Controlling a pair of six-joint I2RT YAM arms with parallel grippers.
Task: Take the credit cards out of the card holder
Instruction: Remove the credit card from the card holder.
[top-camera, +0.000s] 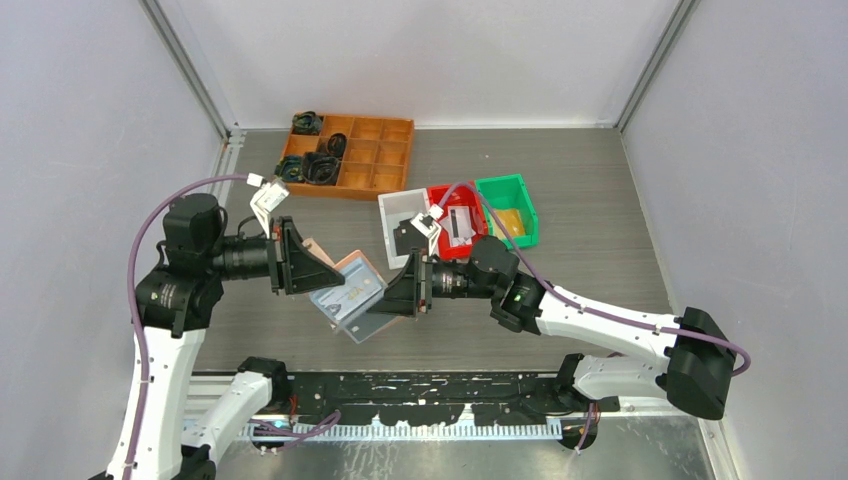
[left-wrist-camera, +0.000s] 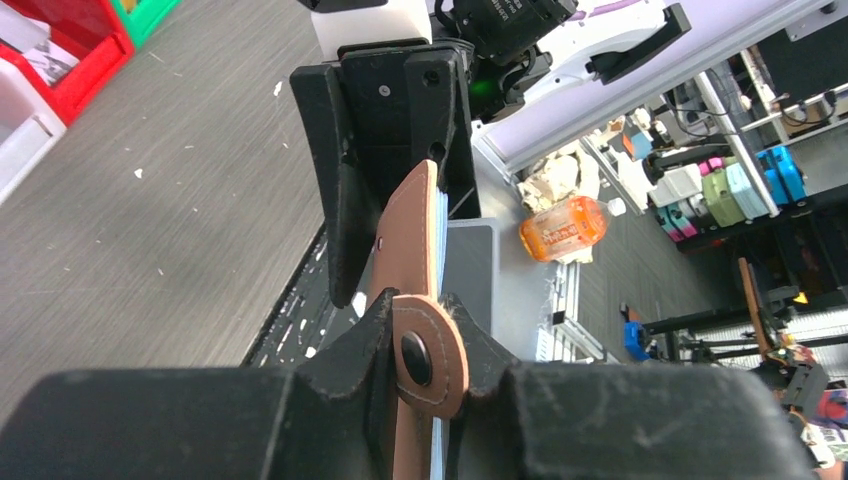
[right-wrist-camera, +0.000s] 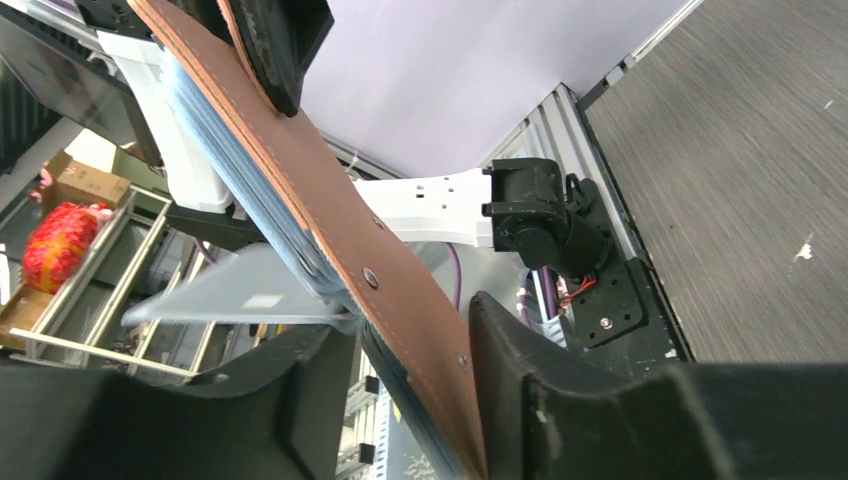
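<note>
Left tool (left-wrist-camera: 418, 335): pressed together on the snap-tab end of the salmon-pink leather card holder (top-camera: 352, 272). You hold it in the air between the arms, above the grey wood-grain surface (top-camera: 560, 180).

Right tool (right-wrist-camera: 410, 365): fingers straddle the holder's far edge. They stand slack.

Step, as judged: turning the holder's sleeve pages. One pale translucent plastic sleeve page juts sideways from the other bluish sleeves.

Next move calls for a nip on one card alone, pulled along the sleeve, with your left holding firm.

Count: one holder, one sleeve page jutting, and what looks like one white dark-striped card (top-camera: 460, 222) in the red plastic bin (top-camera: 440, 190). Sleeved cards are uncountable.
</note>
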